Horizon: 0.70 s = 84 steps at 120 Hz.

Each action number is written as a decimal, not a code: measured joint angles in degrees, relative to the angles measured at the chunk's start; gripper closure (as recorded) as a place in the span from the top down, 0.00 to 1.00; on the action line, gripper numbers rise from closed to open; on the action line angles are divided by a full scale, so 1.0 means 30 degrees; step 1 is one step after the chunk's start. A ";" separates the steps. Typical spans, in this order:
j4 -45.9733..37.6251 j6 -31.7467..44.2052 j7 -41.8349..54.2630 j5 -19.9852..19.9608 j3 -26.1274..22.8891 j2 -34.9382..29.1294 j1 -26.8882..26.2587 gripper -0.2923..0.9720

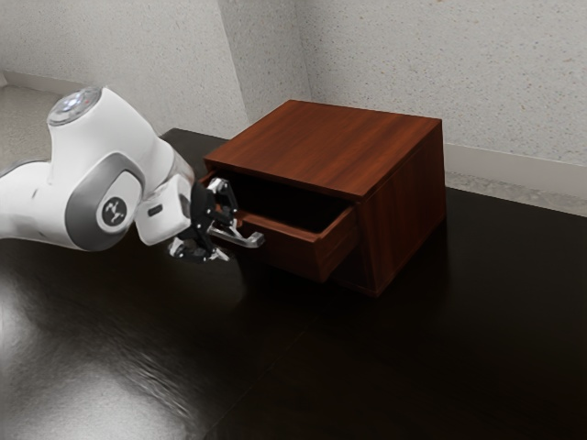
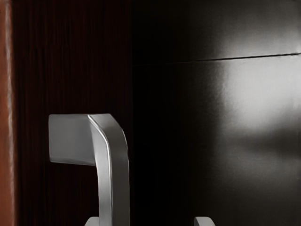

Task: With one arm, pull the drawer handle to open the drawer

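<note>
Drawer (image 1: 303,240) sits partway out of the cabinet (image 1: 367,174), centre of the exterior view. The gripper (image 1: 213,227) is at the handle (image 1: 243,237), left of centre. The fingers look spread, with the bar between them rather than pinched. The wrist view shows the handle (image 2: 110,160) beside one fingertip and a gap to the other fingertip (image 2: 203,221). I'd pull straight along the slide, toward the frame's lower left, with no twisting. The handle's long axis runs level across the drawer front, which faces lower left.
</note>
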 joint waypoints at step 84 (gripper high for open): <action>1.4955 -1.2996 -0.4015 0.0210 -0.1982 0.1628 0.0549 0.72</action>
